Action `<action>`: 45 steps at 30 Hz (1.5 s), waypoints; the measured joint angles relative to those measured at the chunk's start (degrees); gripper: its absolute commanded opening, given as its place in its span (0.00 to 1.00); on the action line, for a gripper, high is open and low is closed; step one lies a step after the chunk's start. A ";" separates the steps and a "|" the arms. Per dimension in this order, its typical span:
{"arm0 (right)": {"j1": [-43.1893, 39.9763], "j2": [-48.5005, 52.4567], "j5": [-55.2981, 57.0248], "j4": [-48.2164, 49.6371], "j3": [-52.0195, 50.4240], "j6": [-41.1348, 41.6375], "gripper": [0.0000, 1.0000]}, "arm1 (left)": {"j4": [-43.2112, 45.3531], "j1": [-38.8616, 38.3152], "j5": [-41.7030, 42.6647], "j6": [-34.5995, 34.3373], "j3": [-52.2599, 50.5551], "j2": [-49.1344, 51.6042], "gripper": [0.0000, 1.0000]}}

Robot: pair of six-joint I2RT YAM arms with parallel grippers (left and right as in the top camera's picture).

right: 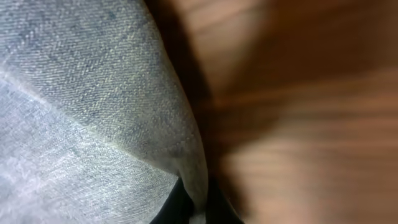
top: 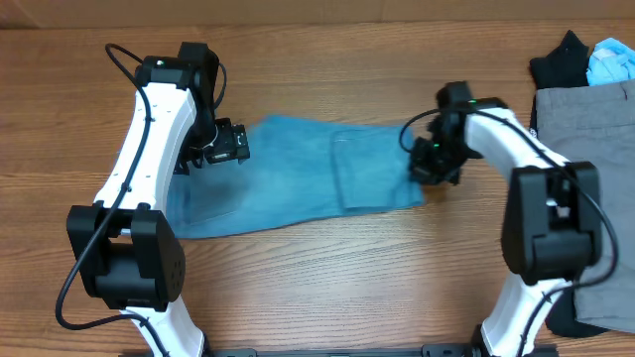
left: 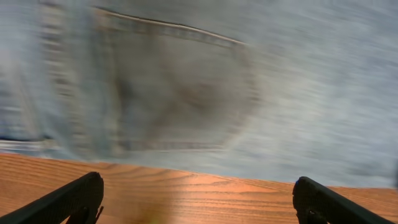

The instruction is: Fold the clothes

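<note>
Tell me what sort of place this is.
Probably a robot lab or test bench, not a home: a wooden table, a left arm and right arm standing at its edge, and partly folded jeans between them with grey trousers lying at the side.

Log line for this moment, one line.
left gripper: open, holding nothing | right gripper: shut on jeans edge | jeans: partly folded on table
</note>
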 measured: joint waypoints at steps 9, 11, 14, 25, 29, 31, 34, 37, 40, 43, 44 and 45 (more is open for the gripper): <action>0.61 -16.24 9.42 -3.23 0.68 1.36 0.04 | -0.02 -0.02 0.00 0.00 0.00 0.00 1.00; 2.82 -17.92 10.40 -3.23 1.36 1.70 0.04 | 0.00 -0.02 0.00 0.00 0.00 0.00 1.00; 7.41 -18.34 12.61 -2.99 1.70 3.32 0.04 | 0.04 -0.02 0.00 0.00 0.00 0.00 1.00; 24.50 -17.99 16.85 4.46 1.70 11.04 0.04 | 0.02 0.00 0.02 0.00 0.00 0.00 1.00; 27.47 -15.89 16.65 6.56 1.70 12.52 0.20 | 0.02 0.00 0.02 0.00 0.00 0.00 1.00; 28.52 -14.03 15.67 8.17 1.70 13.07 0.32 | 0.02 0.00 0.04 0.00 0.00 0.00 1.00; 30.27 -11.08 13.62 10.64 1.73 13.25 0.54 | 0.00 0.00 0.04 0.00 0.00 0.00 1.00; 32.13 -9.29 12.52 11.52 1.75 13.51 0.70 | -0.07 0.00 0.02 0.00 0.00 0.00 1.00; 33.03 -9.11 11.47 9.97 2.21 13.68 0.75 | -0.09 0.00 0.02 0.02 0.00 0.00 1.00; 31.65 -9.11 11.10 6.16 4.94 13.64 0.82 | -0.09 0.00 0.04 0.02 -0.07 0.00 1.00; 30.71 -9.11 11.06 4.79 6.43 13.60 0.83 | -0.09 0.00 0.04 0.02 -0.09 0.00 1.00; 29.27 -9.14 10.86 3.48 8.48 13.60 0.83 | -0.11 0.00 0.04 0.02 -0.09 0.00 1.00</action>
